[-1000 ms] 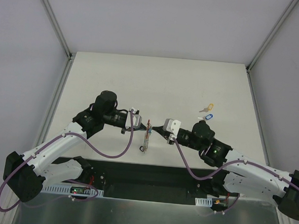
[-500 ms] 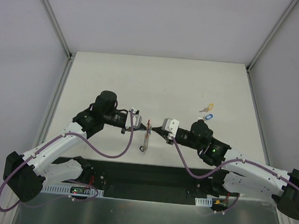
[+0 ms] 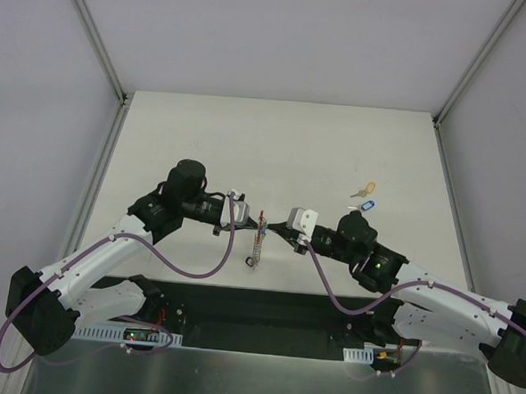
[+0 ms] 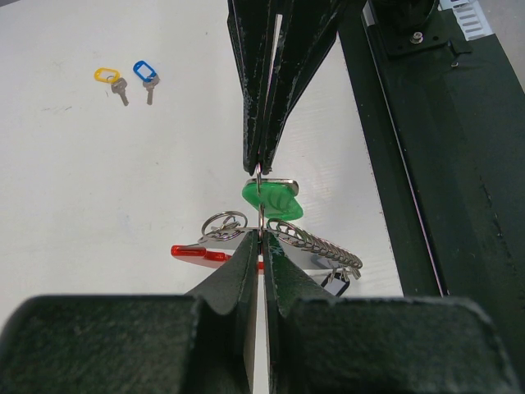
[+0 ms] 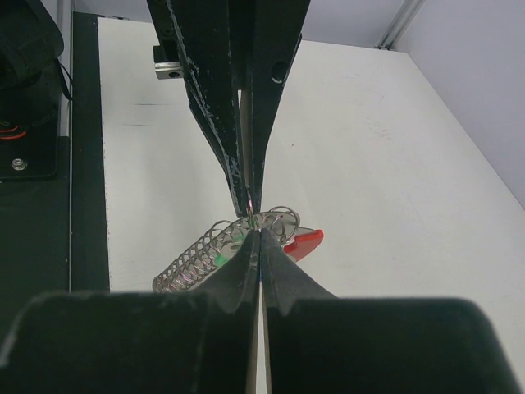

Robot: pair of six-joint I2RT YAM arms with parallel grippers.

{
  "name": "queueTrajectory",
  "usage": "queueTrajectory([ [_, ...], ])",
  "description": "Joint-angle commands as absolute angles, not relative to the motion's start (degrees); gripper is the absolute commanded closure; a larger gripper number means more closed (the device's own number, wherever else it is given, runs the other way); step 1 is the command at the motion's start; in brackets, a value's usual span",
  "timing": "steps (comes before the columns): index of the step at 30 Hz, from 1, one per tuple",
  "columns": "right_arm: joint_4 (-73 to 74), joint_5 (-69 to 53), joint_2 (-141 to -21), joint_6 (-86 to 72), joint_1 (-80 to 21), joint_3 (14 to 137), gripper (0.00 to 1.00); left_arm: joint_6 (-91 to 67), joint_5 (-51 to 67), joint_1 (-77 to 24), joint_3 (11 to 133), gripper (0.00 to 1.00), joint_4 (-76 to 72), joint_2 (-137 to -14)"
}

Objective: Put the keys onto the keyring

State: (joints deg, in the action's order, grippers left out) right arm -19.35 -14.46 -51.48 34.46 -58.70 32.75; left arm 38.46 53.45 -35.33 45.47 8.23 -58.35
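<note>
Keyring (image 4: 316, 244): grey coiled chain with a red curved piece (image 4: 197, 251) and a small split ring at one end. Green key (image 4: 272, 199) sits right against it on a thin wire loop. Blue key (image 4: 146, 72) and yellow key (image 4: 108, 76) lie flat side by side, well apart from the keyring.

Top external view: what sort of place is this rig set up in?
Probably a lab robot test booth: a white table walled by plain grey panels on aluminium frame posts, with the left arm and right arm bolted at its near edge.
</note>
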Motion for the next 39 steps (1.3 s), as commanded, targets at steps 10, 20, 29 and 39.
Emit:
queueTrajectory([
  [10,-22.6,-16.5,-51.9,33.2,-58.4,34.3,0.99,39.5,54.5,-35.9,45.9,1.0,6.1,-57.0],
  [20,-23.2,-15.4,-52.3,33.0,-58.1,34.1,0.99,39.3,54.7,-36.0,45.9,1.0,6.0,-57.0],
  [29,-23.6,-16.5,-49.7,32.8,-58.1,33.0,0.99,39.4,54.6,-35.9,45.9,1.0,6.0,-57.2],
  [39,-23.6,-16.4,-51.8,32.8,-58.0,33.8,0.99,39.4,54.6,-36.0,45.9,1.0,6.2,-57.1],
])
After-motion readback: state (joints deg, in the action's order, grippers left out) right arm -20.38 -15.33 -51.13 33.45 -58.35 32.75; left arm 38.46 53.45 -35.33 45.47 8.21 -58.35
